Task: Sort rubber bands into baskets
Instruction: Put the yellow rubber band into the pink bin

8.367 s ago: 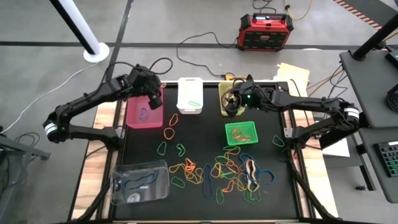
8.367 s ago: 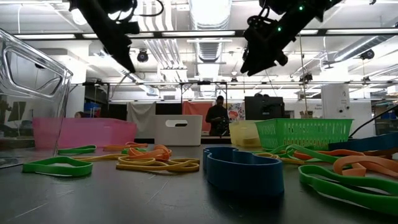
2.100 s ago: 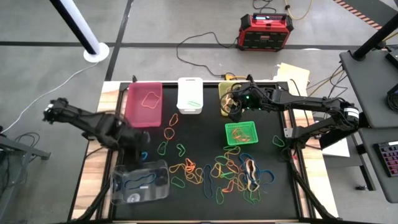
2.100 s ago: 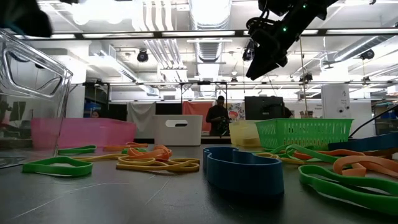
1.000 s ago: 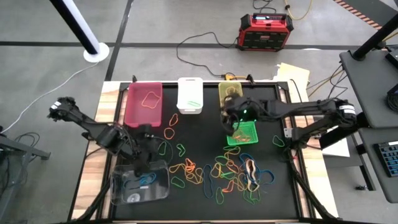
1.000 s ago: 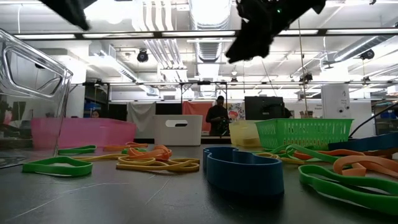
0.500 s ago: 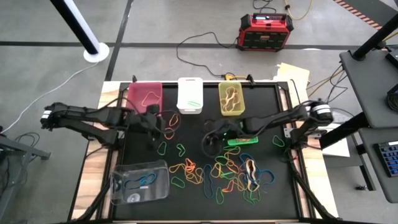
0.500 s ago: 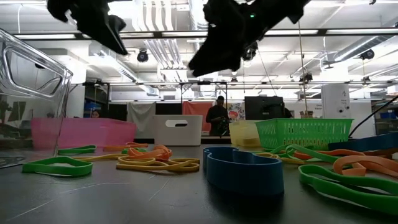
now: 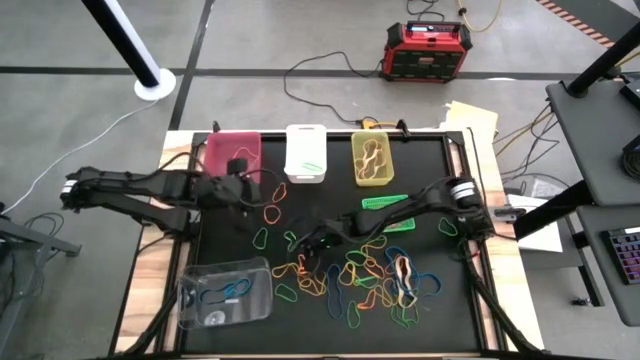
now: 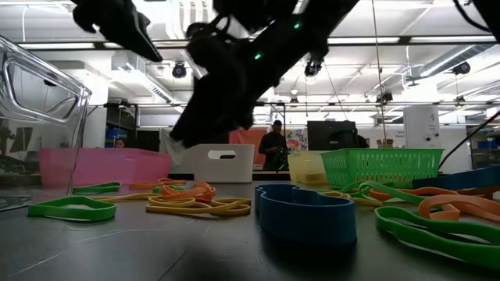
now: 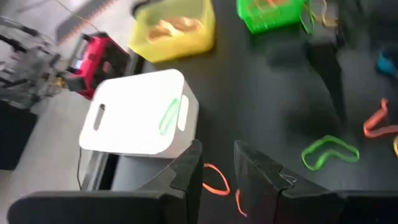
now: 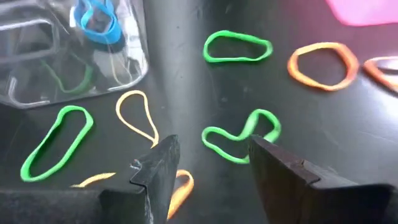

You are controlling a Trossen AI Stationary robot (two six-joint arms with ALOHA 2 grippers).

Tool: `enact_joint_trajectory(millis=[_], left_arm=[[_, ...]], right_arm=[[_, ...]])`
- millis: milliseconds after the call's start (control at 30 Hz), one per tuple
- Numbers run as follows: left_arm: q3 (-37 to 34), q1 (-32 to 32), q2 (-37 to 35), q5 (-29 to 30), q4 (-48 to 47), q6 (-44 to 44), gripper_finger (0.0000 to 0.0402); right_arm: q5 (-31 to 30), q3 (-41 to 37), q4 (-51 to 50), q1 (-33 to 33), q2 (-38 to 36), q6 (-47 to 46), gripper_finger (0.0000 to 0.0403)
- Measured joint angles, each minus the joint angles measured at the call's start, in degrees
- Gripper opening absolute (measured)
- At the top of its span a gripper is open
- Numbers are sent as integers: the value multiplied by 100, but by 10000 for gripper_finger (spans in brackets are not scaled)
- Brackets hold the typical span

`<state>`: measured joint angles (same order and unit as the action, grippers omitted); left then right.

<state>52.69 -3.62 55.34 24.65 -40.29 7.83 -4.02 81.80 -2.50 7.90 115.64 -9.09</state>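
Near the middle of the black table [image 9: 220, 250], the right gripper [image 9: 305, 244] hangs low over the loose rubber bands [image 9: 350, 275]. Its two fingers stand apart and hold nothing. The right wrist view shows a green band [image 12: 241, 134] lying between the fingers on the mat, a second green loop [image 12: 238, 48] past it, and an orange one [image 12: 322, 62] to the side. The same view also catches the clear basket [image 12: 68, 56] with a blue band [image 12: 98, 17] inside.

The left gripper [image 9: 237, 170] sits farther back and to the left, at the near edge of the pink basket [image 9: 232, 150]. In the left wrist view its fingers [image 11: 188, 171] show a small gap with nothing between them. An orange band [image 11: 214, 180] lies on the table just past the tips, and the white basket [image 11: 138, 114] stands close ahead with a green band [image 11: 169, 116] in it.

From above, five baskets can be counted. Three stand in a row at the far side: pink, white [image 9: 306, 152] and yellow [image 9: 371, 158]. The green mesh basket [image 9: 390, 212] is partly hidden under the right arm. The clear one [image 9: 226, 292] is at the near left corner.

The low view cannot see into any basket. It shows a fat blue band [image 10: 306, 213] up close, a green band [image 10: 72, 208] to the left, and a person [image 10: 273, 147] standing far off in the room.

The loose bands are too many and too tangled to count.
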Motion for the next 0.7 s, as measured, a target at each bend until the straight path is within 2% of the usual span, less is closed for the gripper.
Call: enact_joint_trajectory(millis=[200,400,700], left_arm=[[0,-2,-611,35,78,-128,76],[0,-2,-997,35,208,-163,76],[1,-2,-1080,33,456,-43,76]], right_arm=[[22,548,-37,249,609,130,207],[152,669,-100,328,778,54,226],[160,658,-144,279,1003,251,209]])
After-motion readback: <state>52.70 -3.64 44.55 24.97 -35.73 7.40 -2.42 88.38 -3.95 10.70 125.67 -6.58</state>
